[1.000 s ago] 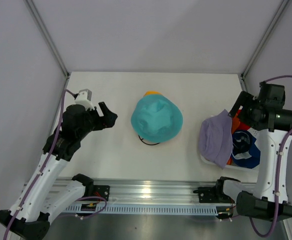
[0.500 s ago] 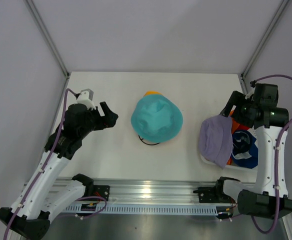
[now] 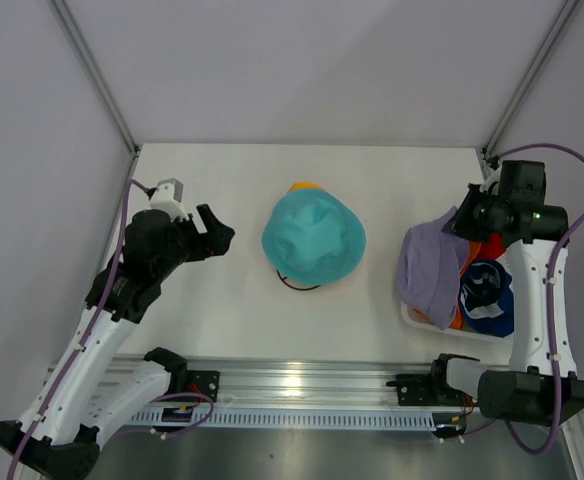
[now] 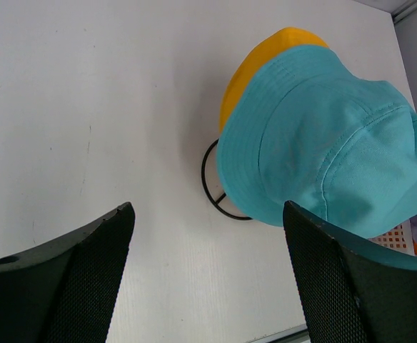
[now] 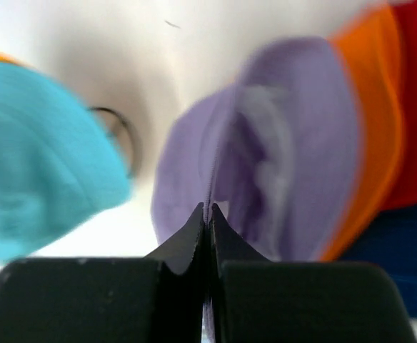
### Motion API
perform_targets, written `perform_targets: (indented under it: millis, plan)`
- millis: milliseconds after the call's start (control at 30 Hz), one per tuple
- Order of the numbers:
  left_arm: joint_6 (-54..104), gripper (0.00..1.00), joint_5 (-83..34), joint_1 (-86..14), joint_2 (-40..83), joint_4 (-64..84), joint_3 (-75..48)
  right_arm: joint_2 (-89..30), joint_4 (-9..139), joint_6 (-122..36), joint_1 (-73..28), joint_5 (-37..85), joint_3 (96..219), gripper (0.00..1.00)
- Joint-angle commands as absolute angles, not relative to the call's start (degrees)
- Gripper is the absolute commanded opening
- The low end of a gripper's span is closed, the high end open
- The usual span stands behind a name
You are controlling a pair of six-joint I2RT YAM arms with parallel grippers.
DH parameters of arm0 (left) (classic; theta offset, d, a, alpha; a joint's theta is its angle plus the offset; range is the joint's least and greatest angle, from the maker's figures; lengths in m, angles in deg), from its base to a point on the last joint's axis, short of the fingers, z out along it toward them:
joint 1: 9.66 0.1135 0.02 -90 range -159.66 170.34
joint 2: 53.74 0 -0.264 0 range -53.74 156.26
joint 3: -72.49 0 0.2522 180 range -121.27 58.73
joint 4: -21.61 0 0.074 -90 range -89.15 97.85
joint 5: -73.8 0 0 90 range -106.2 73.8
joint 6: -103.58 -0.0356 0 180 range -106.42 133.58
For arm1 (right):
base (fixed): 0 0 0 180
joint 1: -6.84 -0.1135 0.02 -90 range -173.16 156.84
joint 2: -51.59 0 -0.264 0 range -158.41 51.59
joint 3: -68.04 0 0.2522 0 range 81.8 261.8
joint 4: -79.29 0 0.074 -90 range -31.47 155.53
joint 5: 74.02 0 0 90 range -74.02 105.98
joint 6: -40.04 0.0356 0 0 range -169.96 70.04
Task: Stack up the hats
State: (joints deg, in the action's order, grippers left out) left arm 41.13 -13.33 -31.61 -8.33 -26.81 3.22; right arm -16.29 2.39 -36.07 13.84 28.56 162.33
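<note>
A teal hat point(image 3: 314, 240) sits on top of a yellow hat point(image 3: 303, 186) on a black wire stand point(image 3: 292, 283) at the table's middle. A lavender hat point(image 3: 430, 272) hangs over the left rim of the white basket point(image 3: 412, 318). My right gripper point(image 3: 462, 222) is shut on its upper brim; in the right wrist view the thin lavender hat point(image 5: 294, 143) edge runs between the closed jaws of the right gripper point(image 5: 208, 211). Orange point(image 5: 369, 107), red point(image 5: 415, 107) and navy point(image 3: 490, 295) hats lie in the basket. My left gripper point(image 3: 222, 232) stands open left of the teal hat point(image 4: 330, 150), holding nothing.
The basket stands at the table's right edge, close to my right arm's base. The wire stand's ring point(image 4: 212, 182) shows under the teal brim. Bare white table lies between my left gripper point(image 4: 208, 286) and the stack. Enclosure walls border the table.
My right gripper came down leftward onto the lavender hat's brim and shut on it. The hat's top edge has lifted a little. My left arm has barely moved.
</note>
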Motion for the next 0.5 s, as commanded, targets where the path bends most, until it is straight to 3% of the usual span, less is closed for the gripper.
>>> perform_targets:
  millis: [0, 100, 200, 300, 467]
  plan:
    - [42.06, 0.88, -13.03, -31.37, -8.83, -25.82, 2.57, -13.89, 11.19, -31.88, 13.25, 45.53, 170.12, 0.0]
    - [42.24, 0.88, -13.91, -31.37, -8.74, -25.47, 1.6, -12.57, 24.62, -22.13, 11.5, 57.5, 170.83, 0.0]
    - [42.06, 0.88, -15.06, -31.37, -8.39, -24.41, 0.2, -13.7, 44.71, -10.02, 7.02, 63.24, 171.18, 0.0]
    - [41.45, 0.88, -15.23, -31.28, -7.51, -23.27, -1.73, -18.34, 53.98, -6.99, -1.31, 65.46, 175.46, 0.0]
    - [41.09, 0.89, -15.23, -30.66, -4.96, -22.21, -4.46, -29.08, 54.1, -8.57, -12.75, 66.96, 190.5, 0.0]
